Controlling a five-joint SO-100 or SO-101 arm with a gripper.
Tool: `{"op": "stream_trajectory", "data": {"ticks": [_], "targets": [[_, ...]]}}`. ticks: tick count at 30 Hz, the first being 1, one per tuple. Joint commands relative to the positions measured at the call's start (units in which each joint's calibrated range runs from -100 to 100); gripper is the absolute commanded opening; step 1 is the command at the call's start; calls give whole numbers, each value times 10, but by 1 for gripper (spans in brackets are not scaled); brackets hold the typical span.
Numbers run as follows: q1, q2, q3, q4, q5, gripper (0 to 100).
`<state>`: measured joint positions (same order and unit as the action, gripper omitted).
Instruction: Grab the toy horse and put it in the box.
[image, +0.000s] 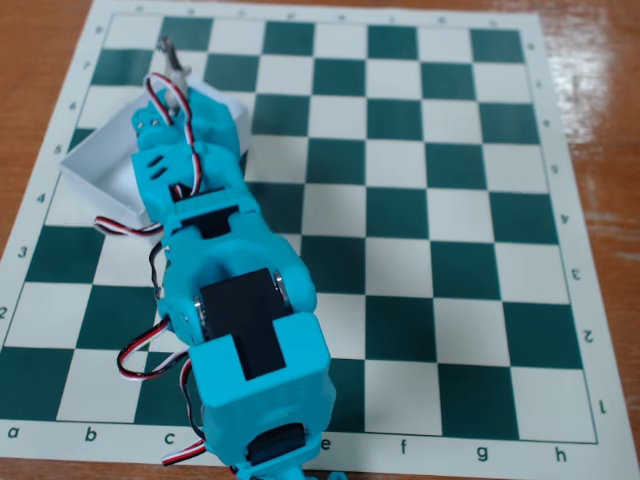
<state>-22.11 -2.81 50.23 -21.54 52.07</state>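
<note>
From the fixed view I see my 1 turquoise arm (235, 300) stretched from its base at the bottom edge up and to the left across the chessboard mat (420, 200), its links folded low and its red, white and black servo wires looping out on the left side. The wrist ends over the box (95, 165) — 1 shallow white cardboard box sitting at the mat's left side, partly hidden under the arm.

The tool (172, 62) pokes out past the box's far edge, over the squares near the mat's upper left corner. At its tip I make out 1 small grey-white thing with a darker end, which I take for the toy horse (167, 50); it sits right at the fingertips, apparently pinched between them, beyond the box's far wall rather than inside it. The fingers look drawn close together around it, though the detail is too small for me to be sure of the grip.

The brown wooden tabletop (600, 60) shows around the mat.
</note>
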Motion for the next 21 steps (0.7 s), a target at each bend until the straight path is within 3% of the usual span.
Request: {"op": "stream_trajectory", "data": {"ticks": [1, 21], "targets": [[5, 12, -46, 1, 2, 0], [-40, 138, -153, -5, 6, 0]]}}
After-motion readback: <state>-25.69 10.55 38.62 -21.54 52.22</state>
